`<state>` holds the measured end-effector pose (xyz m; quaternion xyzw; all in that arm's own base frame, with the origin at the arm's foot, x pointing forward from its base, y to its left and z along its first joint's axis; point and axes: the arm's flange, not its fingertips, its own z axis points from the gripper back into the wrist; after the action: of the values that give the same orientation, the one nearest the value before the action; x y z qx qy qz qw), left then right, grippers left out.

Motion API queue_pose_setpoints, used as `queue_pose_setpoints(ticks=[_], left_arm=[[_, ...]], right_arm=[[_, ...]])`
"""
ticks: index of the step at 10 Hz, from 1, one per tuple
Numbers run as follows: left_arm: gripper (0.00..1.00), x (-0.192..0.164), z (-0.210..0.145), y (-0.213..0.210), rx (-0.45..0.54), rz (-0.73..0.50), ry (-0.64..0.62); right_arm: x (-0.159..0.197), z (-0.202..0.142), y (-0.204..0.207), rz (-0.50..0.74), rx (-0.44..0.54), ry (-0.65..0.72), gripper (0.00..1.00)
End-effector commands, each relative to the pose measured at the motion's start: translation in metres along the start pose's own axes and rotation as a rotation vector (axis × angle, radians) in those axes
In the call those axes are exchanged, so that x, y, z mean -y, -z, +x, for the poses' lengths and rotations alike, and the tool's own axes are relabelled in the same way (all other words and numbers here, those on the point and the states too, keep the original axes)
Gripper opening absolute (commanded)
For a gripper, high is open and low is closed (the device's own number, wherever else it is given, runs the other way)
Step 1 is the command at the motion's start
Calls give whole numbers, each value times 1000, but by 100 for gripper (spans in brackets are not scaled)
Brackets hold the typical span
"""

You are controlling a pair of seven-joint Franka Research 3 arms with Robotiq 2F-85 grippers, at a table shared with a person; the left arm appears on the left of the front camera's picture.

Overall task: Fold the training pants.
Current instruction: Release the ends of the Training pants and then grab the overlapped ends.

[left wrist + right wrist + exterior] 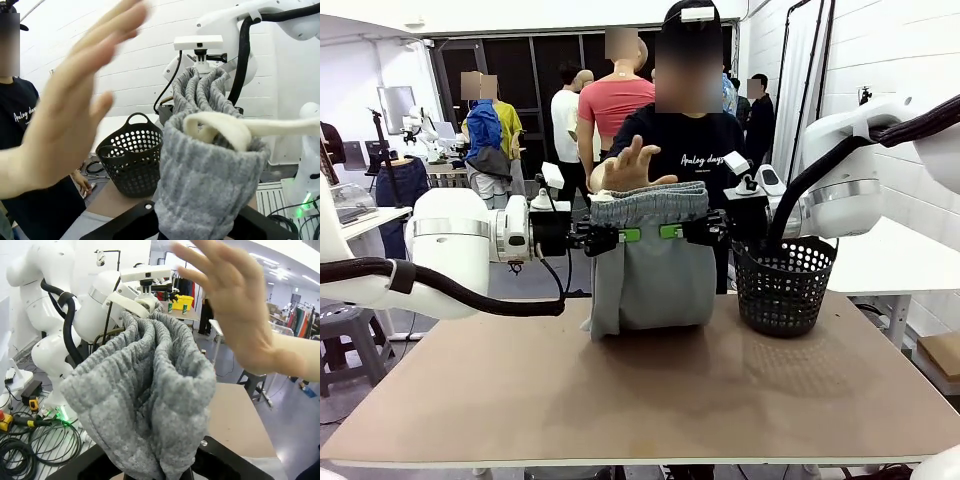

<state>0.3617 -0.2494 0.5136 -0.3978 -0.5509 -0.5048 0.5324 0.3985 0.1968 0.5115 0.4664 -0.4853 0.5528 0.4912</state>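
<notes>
Over the tabletop, training pants are held up, clamped by left end effector and right end effector; laying flat seems needed next.

- The tabletop is a plain brown board with a pale edge strip along its near side.
- A black mesh basket stands upright on it near the far right corner, close to the far edge.
- The light grey training pants meet the tabletop only with their lower folded end, at the middle of the far edge; the rest rises upright off the surface.
- The pants' lower end and the basket sit just beside each other, apart.
</notes>
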Motion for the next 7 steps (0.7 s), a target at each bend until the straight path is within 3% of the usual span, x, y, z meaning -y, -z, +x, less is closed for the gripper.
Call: queue_pose_setpoints(ticks=[1,7], left_arm=[[0,2,4,1,4,16,-7],[0,2,4,1,4,16,-7]], right_arm=[[-4,1,-2,6,13,-6,0],[-4,1,-2,6,13,-6,0]])
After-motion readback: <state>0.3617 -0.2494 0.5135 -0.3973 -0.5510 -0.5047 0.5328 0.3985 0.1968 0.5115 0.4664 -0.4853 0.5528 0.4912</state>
